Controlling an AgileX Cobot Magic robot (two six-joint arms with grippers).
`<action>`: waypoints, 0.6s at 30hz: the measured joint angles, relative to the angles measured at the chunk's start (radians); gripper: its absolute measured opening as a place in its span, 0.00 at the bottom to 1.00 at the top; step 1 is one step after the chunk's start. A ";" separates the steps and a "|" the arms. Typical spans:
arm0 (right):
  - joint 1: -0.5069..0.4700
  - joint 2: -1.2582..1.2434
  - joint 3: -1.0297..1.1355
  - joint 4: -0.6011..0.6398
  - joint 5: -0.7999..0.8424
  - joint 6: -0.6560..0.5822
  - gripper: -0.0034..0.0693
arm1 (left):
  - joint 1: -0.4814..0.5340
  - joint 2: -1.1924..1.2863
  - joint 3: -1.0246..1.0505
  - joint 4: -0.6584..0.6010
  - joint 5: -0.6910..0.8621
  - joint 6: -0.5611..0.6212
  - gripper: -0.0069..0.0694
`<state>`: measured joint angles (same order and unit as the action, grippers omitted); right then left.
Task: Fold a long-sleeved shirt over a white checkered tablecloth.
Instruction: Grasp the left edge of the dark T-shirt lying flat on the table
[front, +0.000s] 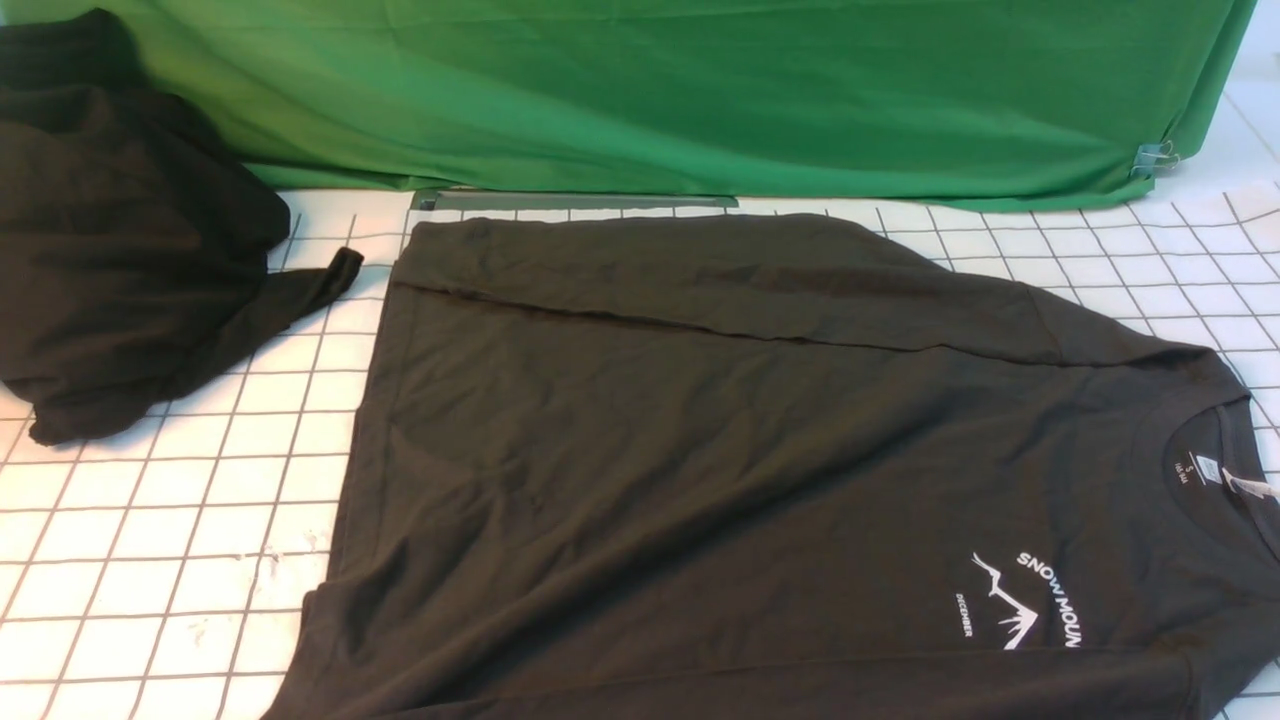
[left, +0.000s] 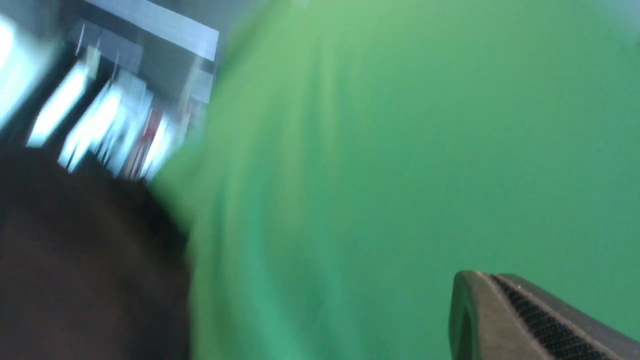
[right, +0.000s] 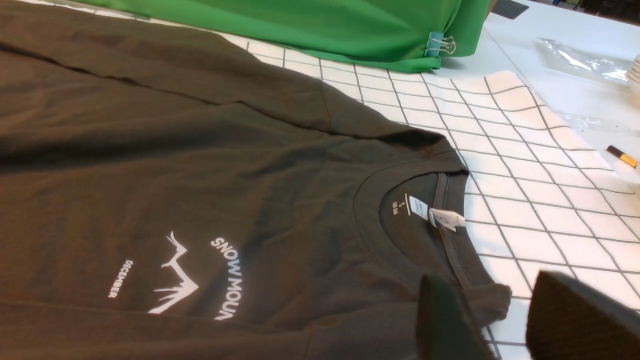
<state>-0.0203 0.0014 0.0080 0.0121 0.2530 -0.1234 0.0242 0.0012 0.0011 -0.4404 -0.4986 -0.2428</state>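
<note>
The long-sleeved shirt (front: 700, 450) lies flat on the white checkered tablecloth (front: 150, 520), collar to the right. Its far sleeve is folded across the body along the back edge. The white mountain logo (front: 1020, 600) and neck label (front: 1205, 470) face up. Neither gripper shows in the front view. In the right wrist view my right gripper (right: 487, 277) is open and holds nothing; it hovers over the shirt (right: 200, 175) at its near shoulder corner, beside the collar. Of my left gripper, both fingers show, shut together, against blurred green fabric.
A black lumpy mass of cloth (front: 120, 250) sits at the far left. Plain green fabric (front: 700, 90) hangs along the back, pinned by a binder clip (front: 1155, 155). Beyond the tablecloth's right edge (right: 525, 200) lie clear plastic bags (right: 580, 60) and a small black-and-yellow stick (right: 622, 156).
</note>
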 joint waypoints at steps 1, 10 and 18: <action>0.000 0.000 0.000 0.000 0.000 0.000 0.38 | 0.000 0.000 -0.015 0.005 -0.023 -0.004 0.12; 0.000 0.000 0.000 0.173 -0.189 0.162 0.38 | 0.000 0.242 -0.510 0.152 0.414 -0.015 0.12; 0.000 0.000 0.000 0.312 -0.421 0.558 0.38 | 0.000 0.895 -0.951 0.172 1.294 0.255 0.12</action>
<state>-0.0203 0.0014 0.0080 0.3239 -0.1682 0.4347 0.0242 0.8961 -0.9494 -0.2684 0.7956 0.0120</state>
